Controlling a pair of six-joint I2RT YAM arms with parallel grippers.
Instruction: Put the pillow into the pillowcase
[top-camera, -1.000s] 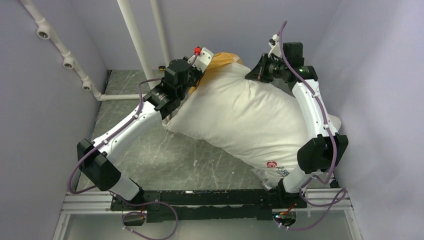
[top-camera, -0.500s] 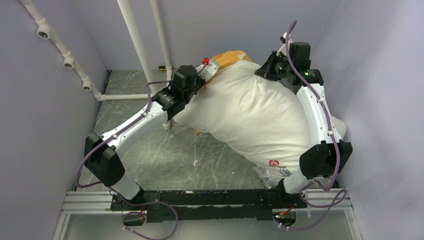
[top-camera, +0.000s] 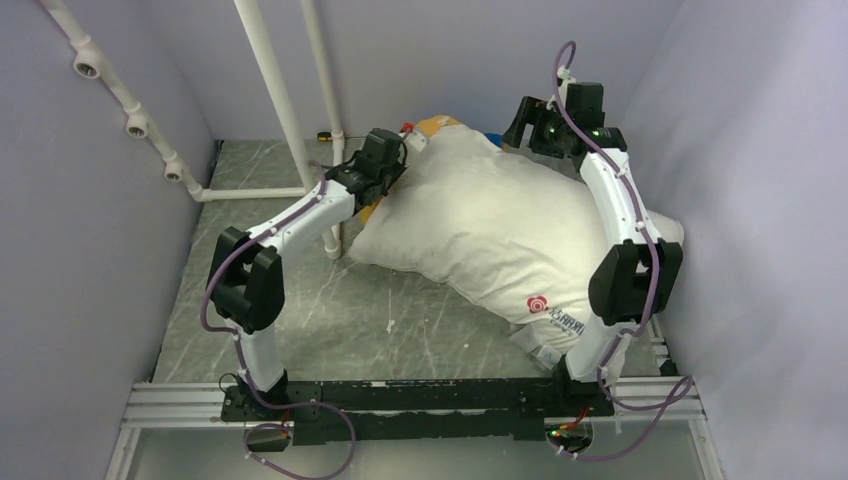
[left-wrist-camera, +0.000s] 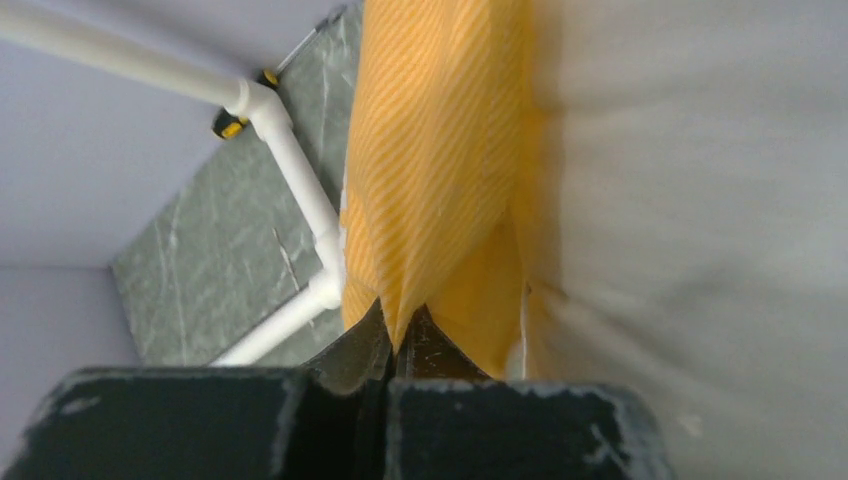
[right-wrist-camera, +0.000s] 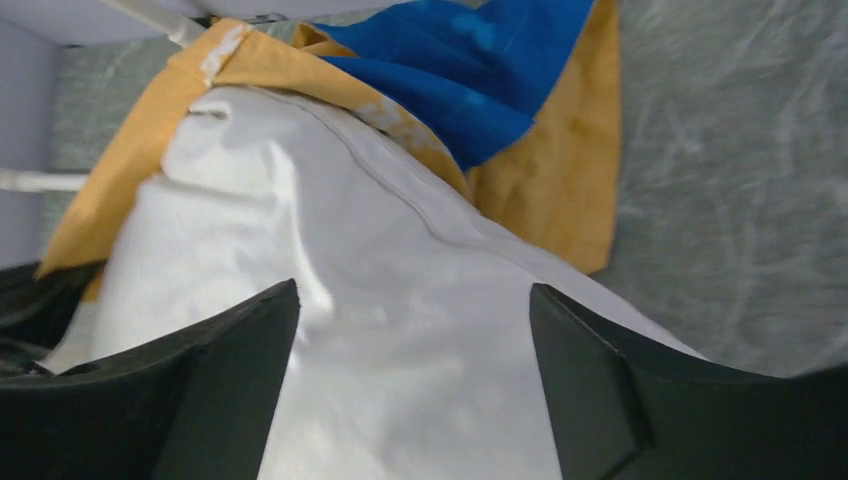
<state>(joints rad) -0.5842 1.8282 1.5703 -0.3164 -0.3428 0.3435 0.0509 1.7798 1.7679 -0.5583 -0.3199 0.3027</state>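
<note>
The plump white pillow (top-camera: 490, 230) lies slantwise on the table, its red logo (top-camera: 538, 304) toward the near right. Only its far end sits in the pillowcase (top-camera: 441, 126), whose orange side and a blue fold (right-wrist-camera: 480, 70) bunch up there. My left gripper (left-wrist-camera: 400, 335) is shut on an orange edge of the pillowcase (left-wrist-camera: 430, 150), pressed against the pillow's (left-wrist-camera: 700, 200) left side. My right gripper (right-wrist-camera: 412, 290) stands open just over the pillow's (right-wrist-camera: 250, 200) far end, with nothing between its fingers (right-wrist-camera: 230, 350). The rest of the case is hidden under the pillow.
White pipes (top-camera: 275, 90) rise at the back left and one runs along the green marbled table (top-camera: 330, 310). A small yellow-and-black object (left-wrist-camera: 230, 125) lies by the pipe joint. Pale lavender walls close in on the left, back and right. The right arm (top-camera: 625, 210) arches over the pillow's right edge.
My right gripper has opened and let go at the pillow's far end. The pillow has sunk onto the table. My left gripper, still shut on the case, has moved down.
</note>
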